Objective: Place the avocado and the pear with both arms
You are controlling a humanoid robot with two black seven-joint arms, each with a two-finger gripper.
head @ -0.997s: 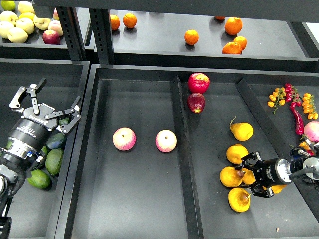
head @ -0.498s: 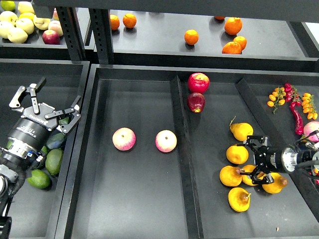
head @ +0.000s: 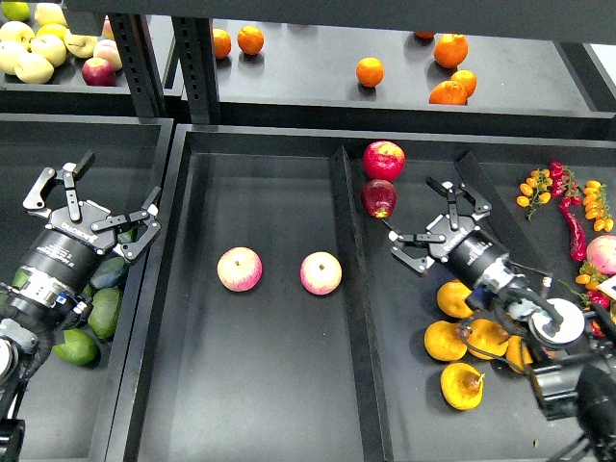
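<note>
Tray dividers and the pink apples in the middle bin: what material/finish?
Tray divider: looks like matte black sheet, metal or plastic; flat, with only a dull sheen, and I can't tell which. Pink apples: smooth, slightly glossy skin with small highlights; real or plastic replica is open.

Open floor in the middle bin
Only two pink-red round apples (head: 240, 269) (head: 320, 273) sit mid-floor of the black metal tray (head: 260, 385); its front half lies bare.

No legible text, label, brand, number or sign anywhere in the head view, except the brand name ROBOTIQ on the grippers.
</note>
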